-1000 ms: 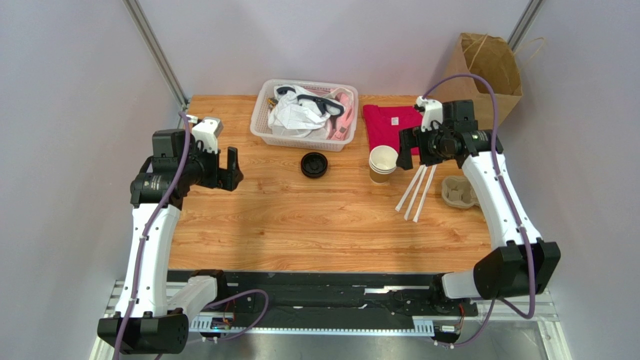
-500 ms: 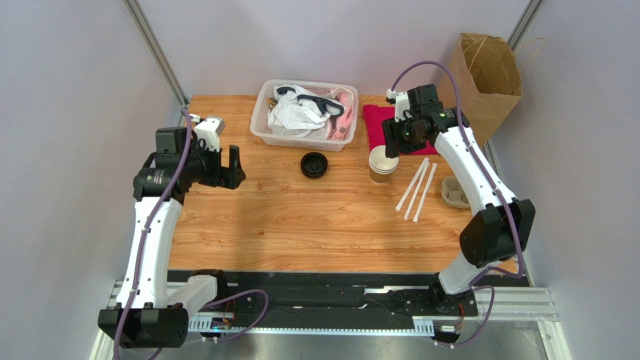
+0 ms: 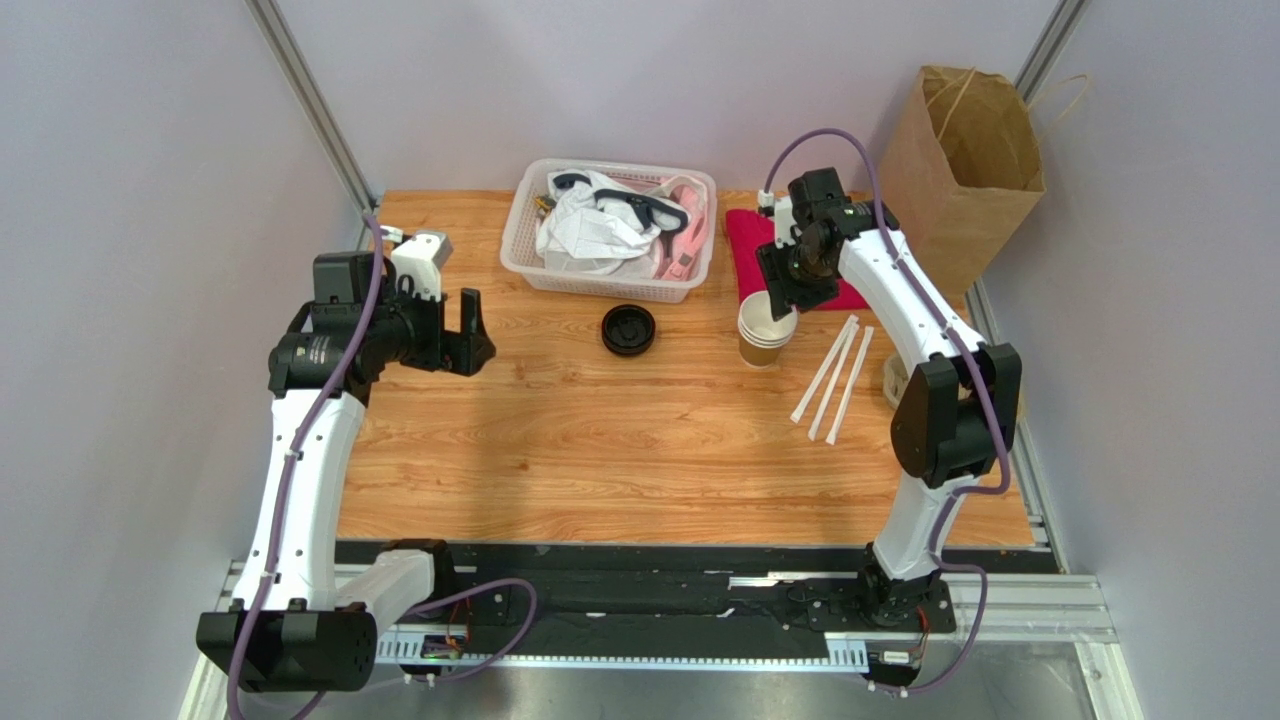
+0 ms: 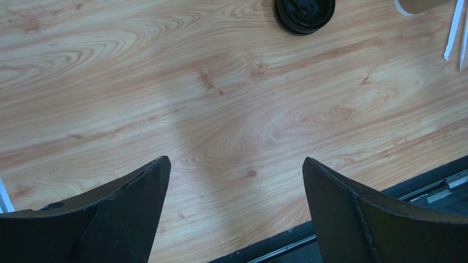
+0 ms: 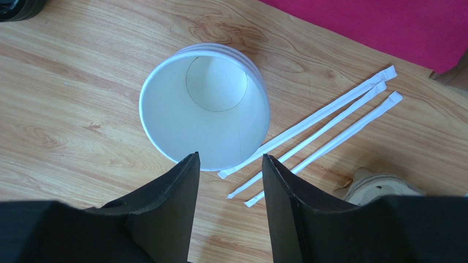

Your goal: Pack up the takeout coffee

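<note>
Since the earlier frame my right arm has swung in from the right side of the table (image 3: 601,450), and my right gripper (image 5: 228,159) now hangs over the takeout coffee (image 5: 204,107). Its jaws have narrowed from wide to about half. They are still apart, and nothing is between them. My left gripper (image 4: 236,164) has almost not moved. It hovers over bare wood at the left with the jaws wide and empty.

The cup stands upright near the far right part of the table, just in front of the red cloth (image 3: 781,240). It is open on top and white inside. In the right wrist view I see more than one rolled rim, so it seems to be a small stack. The black lid (image 3: 628,329) lies flat on the wood to its left, apart from it, so it is not fitted yet. Three wrapped straws (image 5: 318,137) lie just beside the cup on its right. The pulp tray (image 5: 384,189) is farther right, and the paper bag (image 3: 969,150) stands behind the right corner.

I judge that I am at the reach for the cup, early in the task. For the next move my fingertips must come down exactly on the near wall, one inside and one outside, and close gently, because the paper will bend. If it is a stack, only the top cup should rise.

I can read no brand, label or writing anywhere.
</note>
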Available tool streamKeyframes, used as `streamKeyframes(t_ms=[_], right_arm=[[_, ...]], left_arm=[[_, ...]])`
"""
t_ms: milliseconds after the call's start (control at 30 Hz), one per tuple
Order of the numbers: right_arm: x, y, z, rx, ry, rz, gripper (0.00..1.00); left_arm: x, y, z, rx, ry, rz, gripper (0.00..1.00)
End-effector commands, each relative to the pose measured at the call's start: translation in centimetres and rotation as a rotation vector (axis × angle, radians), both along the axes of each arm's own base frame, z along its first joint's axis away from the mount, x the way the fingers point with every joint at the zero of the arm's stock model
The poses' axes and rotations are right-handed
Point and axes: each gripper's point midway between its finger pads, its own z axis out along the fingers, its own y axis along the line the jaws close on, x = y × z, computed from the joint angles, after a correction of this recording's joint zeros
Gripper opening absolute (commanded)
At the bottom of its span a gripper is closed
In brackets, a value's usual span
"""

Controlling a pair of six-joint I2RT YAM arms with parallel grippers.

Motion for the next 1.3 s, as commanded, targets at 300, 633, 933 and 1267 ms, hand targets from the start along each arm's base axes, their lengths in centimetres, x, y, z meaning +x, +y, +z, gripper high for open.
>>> streamKeyframes(t_ms=[300, 633, 933, 1267], right_arm=[[2.0, -0.8, -0.5, -0.037, -0.02, -0.013, 0.48], [2.5, -1.2, -1.2, 0.035, 0.038, -0.069, 0.34], [2.8, -1.0, -0.3, 0.05, 0.021, -0.067, 0.39], [2.7, -1.1, -0.3, 0.048, 0.035, -0.038, 0.4]], left_arm=[[0.4, -0.6, 2.5, -0.025, -0.092, -0.031, 0.99], [0.9, -0.3, 3.4, -0.016, -0.11, -0.012, 0.99], [1.1, -0.6, 2.9, -0.027, -0.103, -0.027, 0.99], [1.3, -0.6, 2.8, -0.029, -0.103, -0.031, 0.99]])
